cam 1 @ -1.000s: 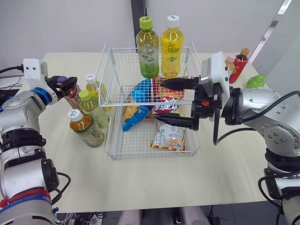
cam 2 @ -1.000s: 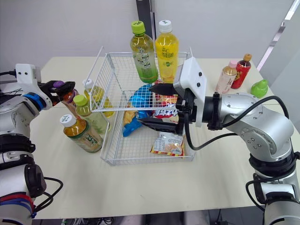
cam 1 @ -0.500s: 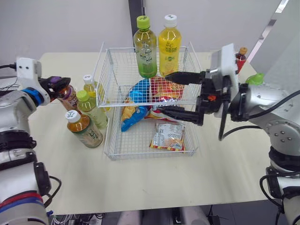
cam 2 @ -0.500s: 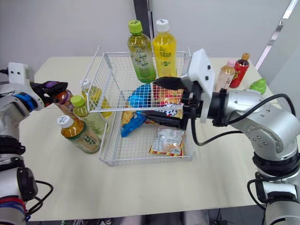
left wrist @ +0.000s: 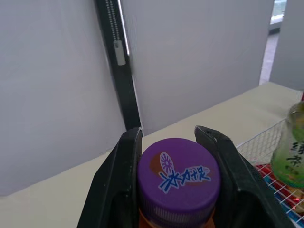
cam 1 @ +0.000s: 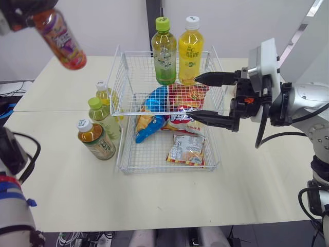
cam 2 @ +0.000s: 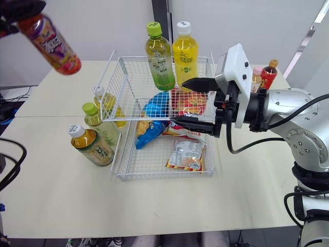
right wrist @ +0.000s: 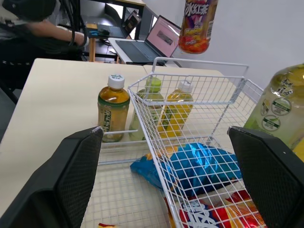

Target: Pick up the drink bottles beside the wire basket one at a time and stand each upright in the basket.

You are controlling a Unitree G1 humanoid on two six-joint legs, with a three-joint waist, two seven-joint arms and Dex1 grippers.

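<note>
The left gripper is clenched on the purple screw cap of a red-orange drink bottle, one black finger pressed to each side of the cap. The bottle hangs tilted below the gripper, high in the air and well clear of the table. Far beneath this gripper, and toward the right arm's side, sits the white wire basket. The right gripper hovers over the basket's right half with its two fingers spread wide apart and nothing between them. Directly under its fingers lie a red snack packet and, lower in the basket and nearer the robot, a small clear packet of biscuits. A blue snack bag lies beyond the fingertips toward the left arm's side. Just past the upper finger's tip, on the far side from the robot, stand a green-capped tea bottle and a white-capped yellow drink bottle, both upright at the basket's back wall; whether they stand inside it or just behind it cannot be told. Across the basket from the right gripper, outside the left wall, three bottles stand upright on the table in a close cluster: an amber tea bottle with a white cap nearest the robot, a pale green bottle with a green cap beside it, and a yellow bottle with a white cap farthest back, just beside the wire. Behind the right gripper's wrist, two small bottles stand together near the table's far right corner.
</note>
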